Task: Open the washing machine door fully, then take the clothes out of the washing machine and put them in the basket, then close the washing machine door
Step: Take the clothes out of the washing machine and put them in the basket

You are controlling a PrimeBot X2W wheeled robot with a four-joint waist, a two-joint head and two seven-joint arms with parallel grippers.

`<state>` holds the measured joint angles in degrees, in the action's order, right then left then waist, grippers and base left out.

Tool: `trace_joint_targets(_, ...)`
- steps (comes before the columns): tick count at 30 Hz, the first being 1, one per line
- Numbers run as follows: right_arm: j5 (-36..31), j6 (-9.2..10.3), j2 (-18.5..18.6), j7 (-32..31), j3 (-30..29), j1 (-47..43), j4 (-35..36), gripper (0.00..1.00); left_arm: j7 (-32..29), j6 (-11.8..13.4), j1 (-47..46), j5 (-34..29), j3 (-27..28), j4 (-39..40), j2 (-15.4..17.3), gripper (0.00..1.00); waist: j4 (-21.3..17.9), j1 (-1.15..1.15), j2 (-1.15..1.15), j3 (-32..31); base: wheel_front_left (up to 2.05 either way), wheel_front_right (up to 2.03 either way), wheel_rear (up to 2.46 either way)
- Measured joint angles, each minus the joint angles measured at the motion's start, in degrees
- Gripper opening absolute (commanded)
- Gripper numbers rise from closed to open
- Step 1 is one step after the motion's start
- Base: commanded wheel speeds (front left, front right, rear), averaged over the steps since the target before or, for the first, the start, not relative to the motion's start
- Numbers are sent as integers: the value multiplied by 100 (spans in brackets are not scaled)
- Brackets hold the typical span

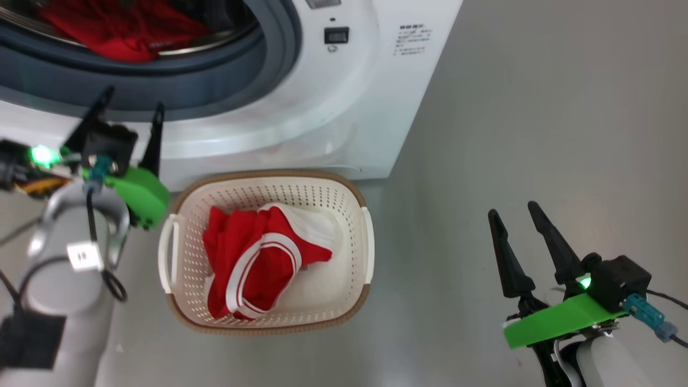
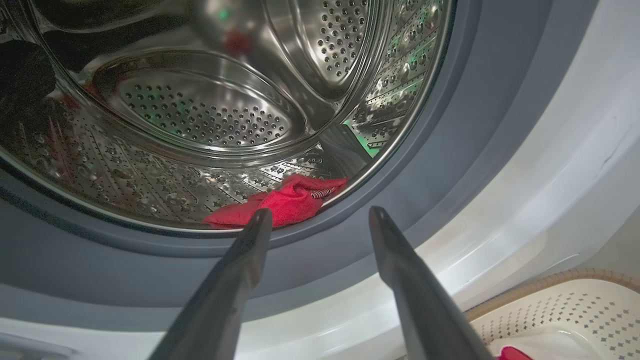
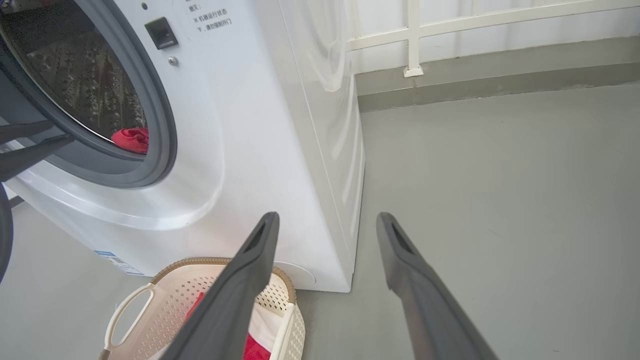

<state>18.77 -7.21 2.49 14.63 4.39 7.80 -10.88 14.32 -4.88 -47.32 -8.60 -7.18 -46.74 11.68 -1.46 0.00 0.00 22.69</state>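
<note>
Right, the big white box-shaped washing machine [image 1: 349, 97] filled 10 to 12 o'clock of the head view. Its mouth stood open, with a grey rubber gasket [image 1: 258, 70] ringing the perforated steel drum [image 2: 200, 110]. Grey floor [image 1: 537, 134] ran from 1 to 5 o'clock. The small cream perforated plastic basket [image 1: 317, 201] with a brown rim sat just beside the machine's base, toward 6 o'clock. Some red jersey clothes with white striped trim [image 1: 242, 252] lay bunched inside it. Another red garment [image 2: 285, 202] lay at the drum's front lip, 6 o'clock in the left wrist view. At 9 o'clock the left gripper [image 1: 134, 99] had its fingers spread wide and empty, pointing at the gasket's lower edge. At 4 o'clock the right gripper [image 1: 511, 209] hung over the floor, equally wide, holding nothing.
</note>
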Motion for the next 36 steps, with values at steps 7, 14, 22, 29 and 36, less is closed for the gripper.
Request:
trace_joint_targets(7, 204, 0, 5, 0, 93, 233, 54, 100, -23, 90, -1046, -308, -258, -923, 145, 100, -135, 0, 0, 386, 0, 0, 0)
trace_joint_targets(14, 261, 0, 19, 0, 230, 394, 52, 100, -75, 147, -1801, -466, -427, -1682, 234, 100, -226, 0, 0, 649, 0, 0, 0)
trace_joint_targets(22, 311, 0, 22, 0, 368, 555, 76, 100, -235, 240, -2487, -536, -530, -2320, 468, 100, -420, 0, 0, 847, 0, 0, 0)
trace_joint_targets(29, 489, 0, 23, 0, 456, 642, 98, 100, -465, 231, -2792, -604, -660, -2597, 650, 100, -654, 0, 0, 1007, 0, 0, 0)
trace_joint_targets(36, 593, 0, 23, 0, 510, 659, 141, 100, -644, 234, -2837, -603, -756, -2718, 777, 100, -892, 0, 0, 1102, 0, 0, 0)
